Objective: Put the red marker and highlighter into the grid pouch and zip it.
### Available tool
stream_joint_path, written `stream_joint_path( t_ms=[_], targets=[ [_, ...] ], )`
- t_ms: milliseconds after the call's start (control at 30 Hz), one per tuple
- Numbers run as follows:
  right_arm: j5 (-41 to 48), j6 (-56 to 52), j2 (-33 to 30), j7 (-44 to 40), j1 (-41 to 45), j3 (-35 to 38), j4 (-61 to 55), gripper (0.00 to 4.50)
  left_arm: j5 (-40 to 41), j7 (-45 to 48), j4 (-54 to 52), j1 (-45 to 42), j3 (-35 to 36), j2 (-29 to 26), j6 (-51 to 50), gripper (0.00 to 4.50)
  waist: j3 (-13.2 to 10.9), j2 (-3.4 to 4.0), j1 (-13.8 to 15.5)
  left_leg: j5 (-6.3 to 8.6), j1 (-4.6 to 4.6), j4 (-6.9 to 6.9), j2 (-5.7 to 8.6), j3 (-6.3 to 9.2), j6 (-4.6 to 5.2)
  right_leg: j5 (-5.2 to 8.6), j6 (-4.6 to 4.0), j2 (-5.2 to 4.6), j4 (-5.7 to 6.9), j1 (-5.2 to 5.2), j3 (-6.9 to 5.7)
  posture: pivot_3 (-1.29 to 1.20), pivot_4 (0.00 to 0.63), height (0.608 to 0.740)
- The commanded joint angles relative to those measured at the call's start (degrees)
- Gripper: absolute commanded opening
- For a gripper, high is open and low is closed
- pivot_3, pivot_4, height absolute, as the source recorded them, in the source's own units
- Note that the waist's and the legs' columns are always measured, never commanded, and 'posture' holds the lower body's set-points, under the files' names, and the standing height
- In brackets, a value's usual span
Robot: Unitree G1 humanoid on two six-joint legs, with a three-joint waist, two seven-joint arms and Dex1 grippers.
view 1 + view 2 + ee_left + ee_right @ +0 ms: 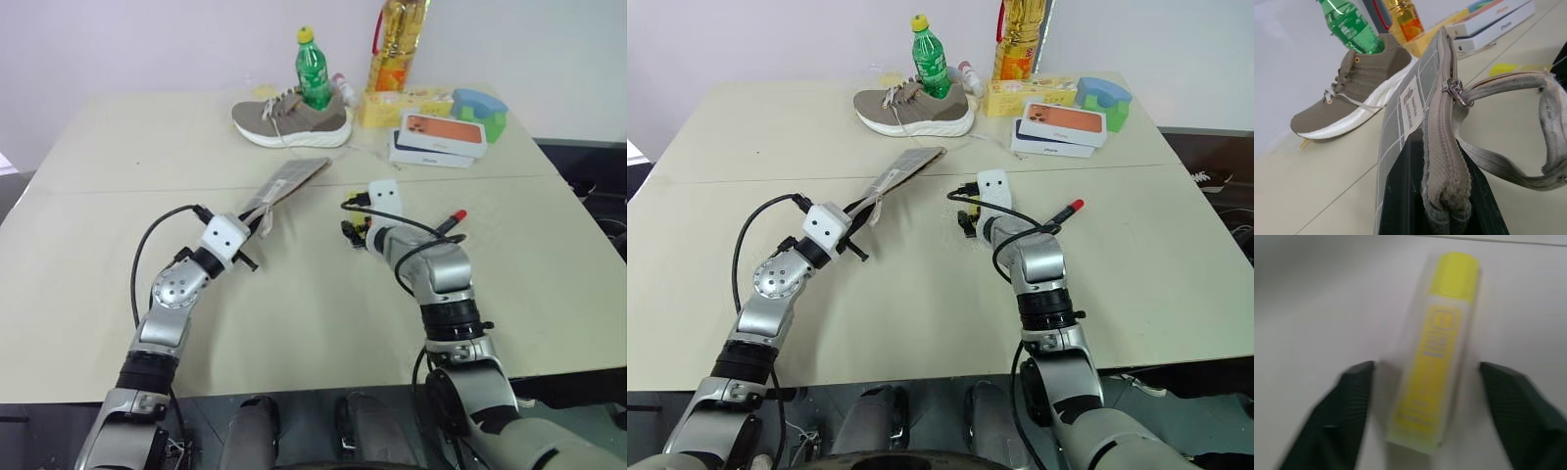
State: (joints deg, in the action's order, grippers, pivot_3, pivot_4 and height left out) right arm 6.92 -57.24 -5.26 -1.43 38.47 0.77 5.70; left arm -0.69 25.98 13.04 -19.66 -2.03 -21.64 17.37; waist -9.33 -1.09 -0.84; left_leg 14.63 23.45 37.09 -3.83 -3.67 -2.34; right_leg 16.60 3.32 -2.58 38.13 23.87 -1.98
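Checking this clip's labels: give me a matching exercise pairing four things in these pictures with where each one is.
Things:
1. grid pouch
2. highlighter
3. red marker
4. green bottle

Places:
A. on the table beside the right forearm
B. behind the shoe
C. clamped in the left end effector, lifted off the table
D. between the open right end effector's fingers

Pairs: 1-C, 2-D, 3-A, 4-B

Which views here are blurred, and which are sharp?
Right wrist view: smeared, the highlighter and the right tool's fingers soft-edged. Left wrist view: crisp on the pouch zipper and the shoe. Head views: sharp, evenly lit.
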Motion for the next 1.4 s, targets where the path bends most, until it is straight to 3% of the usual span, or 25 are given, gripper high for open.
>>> stream_joint_path(
  t_ms=[33, 67, 133, 267, 400, 533, 1400],
  targets=[
    [-0.38, 0.74, 0.09, 0.57, -0.55, 0.65, -3.66, 1.27, 0.49, -0.46, -0.37, 0.05, 0.3, 0.73, 1.06, 0.0, 0.0, 0.0, 0.0, 0.0, 0.0, 0.0, 0.0, 0.0, 0.0, 0.0, 0.0, 0.0, 0.0, 0.0, 0.0, 0.0, 0.15, 0.74],
    [-0.14, 1.17, -0.7, -0.42, -0.96, 0.26, -4.94, 0.83, 0.67, -0.4, -0.41, -0.05, 0.33, 0.87, 1.02, 0.0, 0.0, 0.0, 0.01, 0.0, 0.0, 0.0, 0.0, 0.0, 0.0, 0.0, 0.0, 0.0, 0.0, 0.0, 0.0, 0.0, 0.15, 0.74],
    [-0.36, 1.65, -2.44, -1.91, -1.66, -0.85, -7.12, 0.87, 0.97, -0.07, -0.55, -0.22, 0.38, 1.1, 1.03, 0.0, 0.0, 0.0, 0.03, 0.0, 0.01, 0.0, 0.0, 0.0, 0.0, 0.0, 0.0, 0.0, -0.01, 0.0, 0.0, 0.0, 0.15, 0.74],
    [-3.38, 7.33, -16.93, -12.0, -6.03, -7.38, -18.71, 0.87, 3.74, 3.5, -1.49, -0.75, 0.04, 1.3, 0.64, 0.0, -0.01, 0.01, 0.3, 0.0, 0.07, 0.01, 0.05, 0.01, 0.0, 0.0, 0.02, -0.05, -0.04, 0.02, -0.01, 0.0, 0.15, 0.74],
    [-0.3, 10.64, -26.14, -20.33, -9.18, -5.08, -27.5, 0.87, 5.31, 5.88, -2.26, -1.16, -0.28, 1.6, 0.36, 0.0, -0.02, 0.0, -0.09, 0.01, 0.08, 0.0, 0.1, 0.02, 0.01, 0.01, 0.06, -0.04, -0.09, 0.02, 0.0, 0.0, 0.15, 0.74],
    [2.7, 8.05, -27.17, -22.91, -9.25, -2.41, -31.55, 0.87, 5.59, 6.6, -2.14, -1.95, -0.67, 2.45, 0.15, 0.0, -0.02, 0.0, -0.26, 0.01, -0.05, -0.02, -0.03, 0.09, 0.02, 0.0, 0.04, 0.2, 0.01, 0.01, 0.05, 0.0, 0.15, 0.74],
    [2.59, 4.55, -25.33, -22.13, -7.23, -4.46, -31.85, 0.87, 5.28, 7.09, -4.75, -2.5, -1.77, 4.38, -2.06, 0.0, -0.02, 0.0, 0.21, 0.01, 0.02, 0.02, 0.05, 0.09, 0.02, -0.01, 0.04, 0.07, -0.03, 0.01, 0.07, 0.0, 0.15, 0.74]
  ],
)
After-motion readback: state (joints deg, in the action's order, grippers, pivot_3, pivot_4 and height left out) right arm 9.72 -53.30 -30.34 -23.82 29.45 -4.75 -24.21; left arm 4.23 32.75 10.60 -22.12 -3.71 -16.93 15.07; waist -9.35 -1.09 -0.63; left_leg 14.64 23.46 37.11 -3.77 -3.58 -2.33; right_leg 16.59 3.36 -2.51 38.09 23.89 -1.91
